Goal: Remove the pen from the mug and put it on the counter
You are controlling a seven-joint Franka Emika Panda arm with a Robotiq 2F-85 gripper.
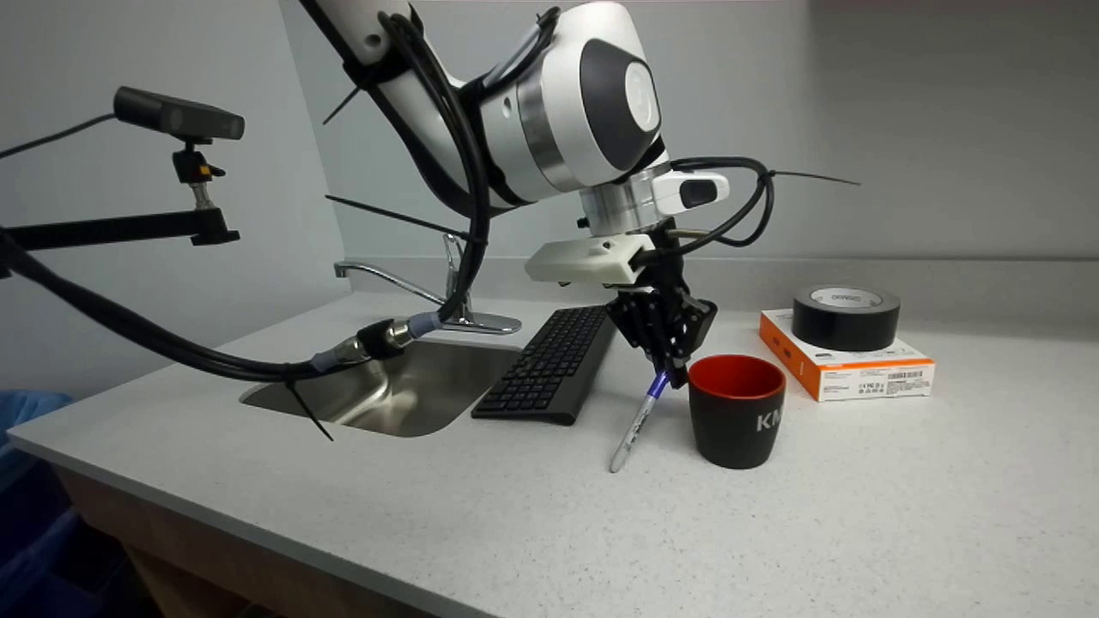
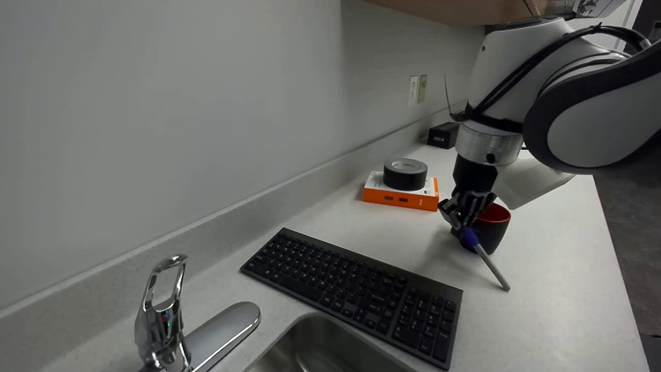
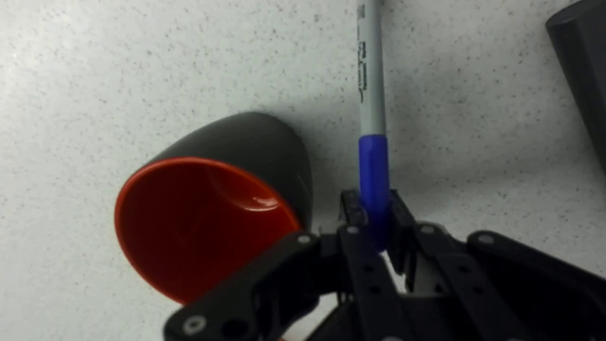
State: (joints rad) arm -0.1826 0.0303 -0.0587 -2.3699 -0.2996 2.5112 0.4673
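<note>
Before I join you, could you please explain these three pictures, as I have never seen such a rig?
This is a Franka Panda arm with a two-fingered gripper. Two pictures show it from outside; the third, from its wrist, looks down. The gripper is closed on a blue-capped marker pen, slanting down beside the red-lined black mug; whether the pen's lower end touches the countertop, I cannot tell. On that surface lie a keyboard and an orange-white box bearing a tape roll; a steel sink is inset.

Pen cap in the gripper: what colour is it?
Blue; the pen cap shows best in the wrist view.
</note>
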